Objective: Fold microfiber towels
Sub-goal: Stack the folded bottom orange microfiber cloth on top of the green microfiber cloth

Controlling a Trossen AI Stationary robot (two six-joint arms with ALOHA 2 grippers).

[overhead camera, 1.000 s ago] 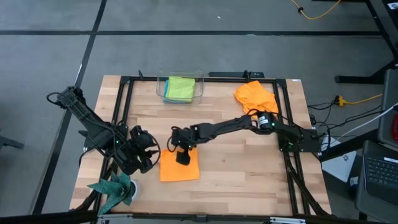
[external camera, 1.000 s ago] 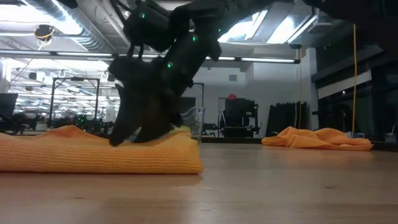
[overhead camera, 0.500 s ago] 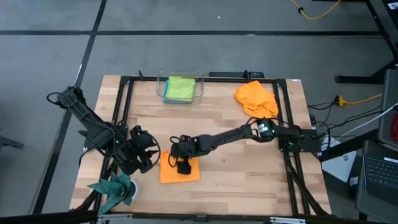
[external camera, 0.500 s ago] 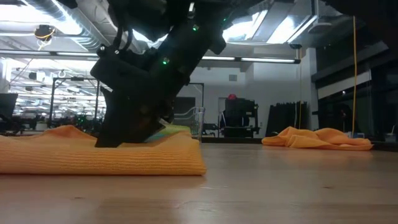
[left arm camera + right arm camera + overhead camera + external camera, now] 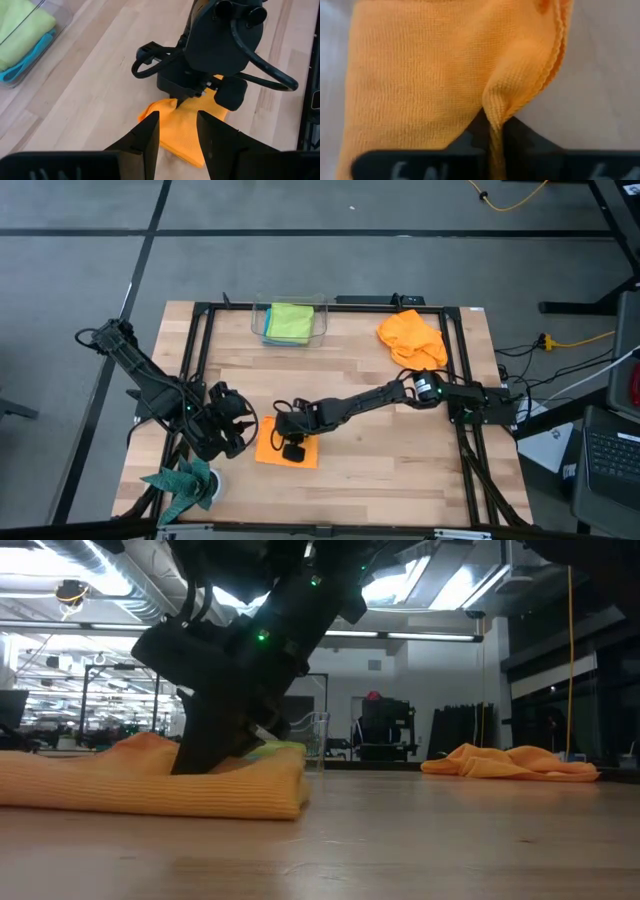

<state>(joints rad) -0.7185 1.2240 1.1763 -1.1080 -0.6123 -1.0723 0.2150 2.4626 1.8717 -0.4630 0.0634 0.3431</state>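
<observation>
The orange towel (image 5: 285, 451) lies folded at the desk's (image 5: 380, 450) front-left. The right pincer (image 5: 292, 450) is clenched on a pinch of its edge. Better lift slowly, keeping layers aligned. The left pincer (image 5: 232, 435) waits beside, half-parted, empty.

Overhead, table-level and both wrist cameras share the orange towel (image 5: 286, 450), right wrist closest.

Clear plastic bin (image 5: 318, 320) at table's (image 5: 380, 450) far edge, dark teal spiky plant (image 5: 183, 485) at near-left corner
</observation>
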